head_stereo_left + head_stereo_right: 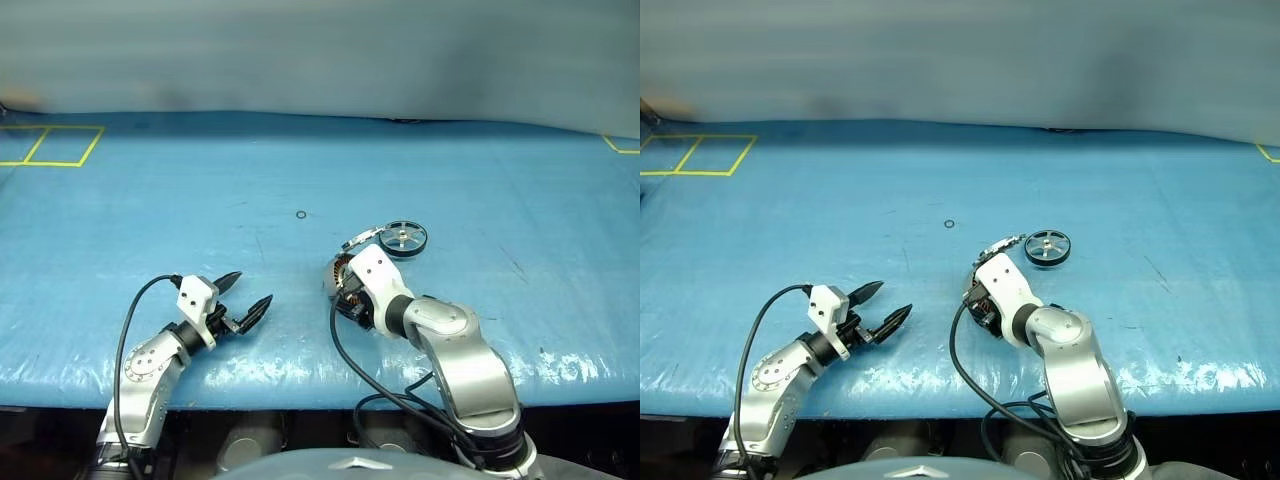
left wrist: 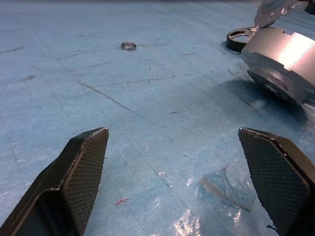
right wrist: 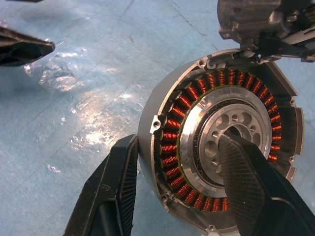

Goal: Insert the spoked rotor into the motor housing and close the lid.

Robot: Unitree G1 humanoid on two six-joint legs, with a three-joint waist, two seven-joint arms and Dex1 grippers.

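Observation:
My right gripper (image 3: 179,187) is shut on the motor housing (image 3: 221,142). One finger is outside its grey wall and the other is in the silver centre. The housing is tilted, its ring of copper windings facing the right wrist camera. From the head it shows as a grey case (image 1: 335,275) behind my right wrist. The silvery lid (image 1: 362,237) stands open at its far rim. The spoked rotor (image 1: 404,240) lies flat on the blue mat just beyond the lid, dark rim and shiny spokes up. My left gripper (image 1: 250,290) is open and holds nothing, low over the mat to the left of the housing.
A small metal ring (image 1: 301,214) lies on the blue mat (image 1: 180,200) farther back. Yellow tape squares (image 1: 50,145) mark the far left corner. The table's front edge (image 1: 300,385) runs just under both arms. A wrinkled shiny patch of film (image 2: 221,189) lies between the left fingers.

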